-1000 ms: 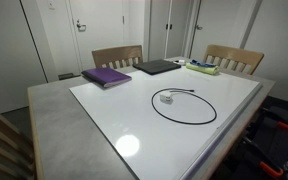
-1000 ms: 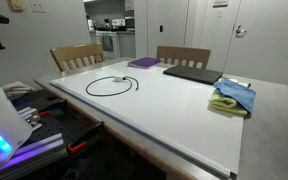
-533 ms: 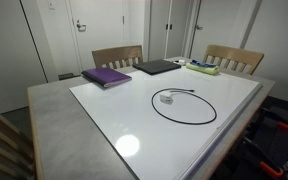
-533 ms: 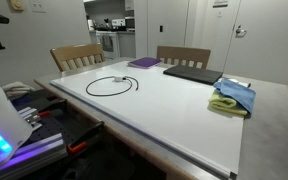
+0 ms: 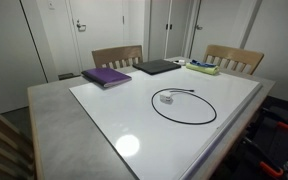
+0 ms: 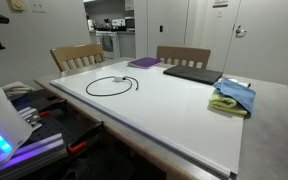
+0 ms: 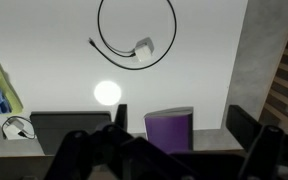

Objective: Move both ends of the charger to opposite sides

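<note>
The charger [image 5: 215, 110] is a thin black cable coiled in one loop on the white tabletop, seen in both exterior views [image 6: 87, 87]. In the wrist view the loop [image 7: 174, 25] lies at the top. Both ends lie close together at the loop's edge. One tip [image 7: 144, 47] has a small pale plug inside the loop [image 5: 166, 99]. The other dark tip [image 7: 92, 42] pokes outward [image 5: 191, 91]. My gripper [image 7: 182, 125] shows only in the wrist view, open and empty, high above the table and well apart from the cable.
A purple notebook [image 5: 106, 76], a dark laptop [image 5: 157, 67] and a blue-and-green cloth [image 6: 232, 97] lie along the table's far side. Two wooden chairs [image 5: 116, 56] stand behind it. The grey table border [image 5: 54, 120] surrounds the white surface.
</note>
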`<state>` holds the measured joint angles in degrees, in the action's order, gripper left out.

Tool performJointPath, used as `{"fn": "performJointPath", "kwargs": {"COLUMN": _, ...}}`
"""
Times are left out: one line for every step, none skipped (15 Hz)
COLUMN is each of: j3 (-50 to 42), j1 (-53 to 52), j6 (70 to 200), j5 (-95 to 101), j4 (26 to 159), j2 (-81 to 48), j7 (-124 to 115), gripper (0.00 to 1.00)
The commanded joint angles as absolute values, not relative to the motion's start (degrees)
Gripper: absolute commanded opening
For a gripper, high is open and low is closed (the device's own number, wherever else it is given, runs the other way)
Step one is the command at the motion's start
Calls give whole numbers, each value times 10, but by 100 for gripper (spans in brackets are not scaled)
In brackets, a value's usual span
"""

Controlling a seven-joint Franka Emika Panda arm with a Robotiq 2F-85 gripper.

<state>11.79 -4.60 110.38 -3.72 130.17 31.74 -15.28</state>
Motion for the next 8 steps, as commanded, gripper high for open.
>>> {"fn": "performJointPath", "kwargs": {"j3": 113, "j1": -53, "j6": 1150, "j5": -43, "j4": 1302, "j2": 272, "j7": -140, "gripper": 100}}
{"fn": "performJointPath", "kwargs": {"j3": 114, "j1": -56, "j6": 1166, "j5": -47, "j4": 1302, "j2": 258, "j7": -140, "gripper": 100}}
{"fn": "performJointPath", "kwargs": {"j3": 116, "j1": -58, "j6": 1175, "j5": -47, "j4": 1301, "j2": 246, "j7": -142, "gripper": 100}}
{"fn": "performJointPath", "kwargs": {"j3": 119, "j1": -59, "j6": 1185, "j5": -45, "j4": 1299, "j2": 233, "j7": -147, "gripper": 100}}
{"fn": "performJointPath", "kwargs": {"j3": 119, "j1": -61, "j6": 1194, "j5": -45, "j4": 1299, "j2": 221, "j7": -150, "gripper": 100}}
{"fn": "performJointPath", "kwargs": {"j3": 120, "j1": -63, "j6": 1200, "j5": -44, "j4": 1296, "j2": 209, "j7": -153, "gripper": 100}}
{"fn": "performJointPath", "kwargs": {"j3": 120, "j1": -64, "j6": 1207, "j5": -43, "j4": 1296, "j2": 198, "j7": -156, "gripper": 100}}
{"fn": "performJointPath", "kwargs": {"j3": 121, "j1": -65, "j6": 1218, "j5": -42, "j4": 1296, "j2": 185, "j7": -160, "gripper": 100}}
